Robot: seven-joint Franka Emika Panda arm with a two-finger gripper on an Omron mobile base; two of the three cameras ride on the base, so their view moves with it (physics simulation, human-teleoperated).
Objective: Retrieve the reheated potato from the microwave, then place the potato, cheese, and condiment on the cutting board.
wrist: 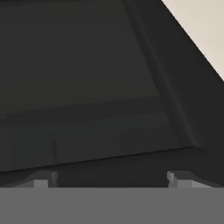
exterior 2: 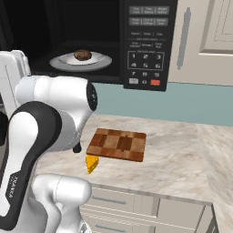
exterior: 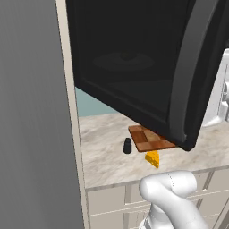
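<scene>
The microwave (exterior 2: 146, 41) stands open, and its wide dark door (exterior: 134, 67) swings out over the counter. Inside, the grey-brown potato (exterior 2: 83, 55) lies on a white plate (exterior 2: 102, 61). The checkered cutting board (exterior 2: 117, 144) lies bare on the marble counter below. The yellow cheese (exterior 2: 92, 163) wedge lies just in front of the board's left corner. The black condiment (exterior: 127, 146) shaker stands left of the board. In the hand view my gripper (wrist: 111, 179) is open, close against a dark microwave surface, with its fingertips (wrist: 43, 179) wide apart and nothing between them.
The marble counter (exterior 2: 182, 154) runs to the right of the board, with drawers below its front edge. A tall grey panel (exterior: 31, 125) walls off the left side. A cream cabinet door (exterior 2: 205, 36) hangs right of the microwave. My arm's elbow (exterior 2: 54, 118) partly covers the shaker.
</scene>
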